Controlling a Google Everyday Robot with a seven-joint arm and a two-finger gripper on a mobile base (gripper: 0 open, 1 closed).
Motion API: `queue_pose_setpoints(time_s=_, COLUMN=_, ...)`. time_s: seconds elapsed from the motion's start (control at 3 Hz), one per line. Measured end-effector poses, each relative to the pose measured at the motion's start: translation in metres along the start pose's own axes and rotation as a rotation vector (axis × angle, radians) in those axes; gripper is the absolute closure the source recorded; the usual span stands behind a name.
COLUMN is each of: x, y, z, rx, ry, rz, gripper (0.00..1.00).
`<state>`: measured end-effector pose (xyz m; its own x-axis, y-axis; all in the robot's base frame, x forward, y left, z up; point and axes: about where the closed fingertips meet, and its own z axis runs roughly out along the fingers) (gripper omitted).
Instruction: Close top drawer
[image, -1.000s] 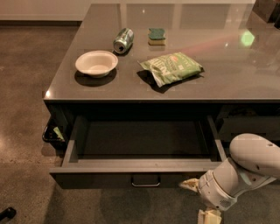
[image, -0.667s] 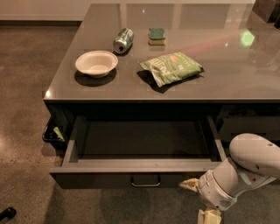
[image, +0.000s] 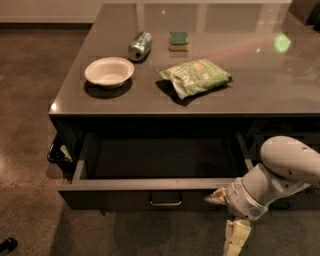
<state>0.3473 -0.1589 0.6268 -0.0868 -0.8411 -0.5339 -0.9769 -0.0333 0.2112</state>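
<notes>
The top drawer (image: 150, 187) stands pulled far out from under the grey counter, and its plain grey inside holds nothing. Its flat front carries a small metal loop handle (image: 165, 202) at the centre. My gripper (image: 221, 221) is at the lower right, just in front of the right end of the drawer front and to the right of the handle. It is open and holds nothing. One cream fingertip (image: 214, 197) lies against or very near the drawer front. The other (image: 235, 239) points down toward the floor.
On the counter (image: 260, 90) lie a white bowl (image: 109, 72), a can on its side (image: 140, 45), a green chip bag (image: 196, 77) and a sponge (image: 178, 41). A brown floor lies to the left and in front. A small dark object (image: 7, 245) lies at the bottom left.
</notes>
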Motion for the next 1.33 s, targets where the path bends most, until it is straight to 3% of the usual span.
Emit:
queue_pose_setpoints(time_s=0.33, x=-0.007, y=-0.039, z=-0.005, rx=0.017, ry=-0.008, rz=-0.033, gripper=0.0)
queue_pose_setpoints(time_s=0.67, x=-0.014, y=-0.052, z=-0.014, rx=0.044, ry=-0.016, rz=-0.046, gripper=0.0)
queue_pose_setpoints(time_s=1.0, x=-0.013, y=-0.049, z=-0.011, rx=0.038, ry=-0.015, rz=-0.043, gripper=0.0)
queue_pose_setpoints(time_s=1.33, x=-0.011, y=-0.07, z=-0.013, rx=0.053, ry=-0.011, rz=-0.05, gripper=0.0)
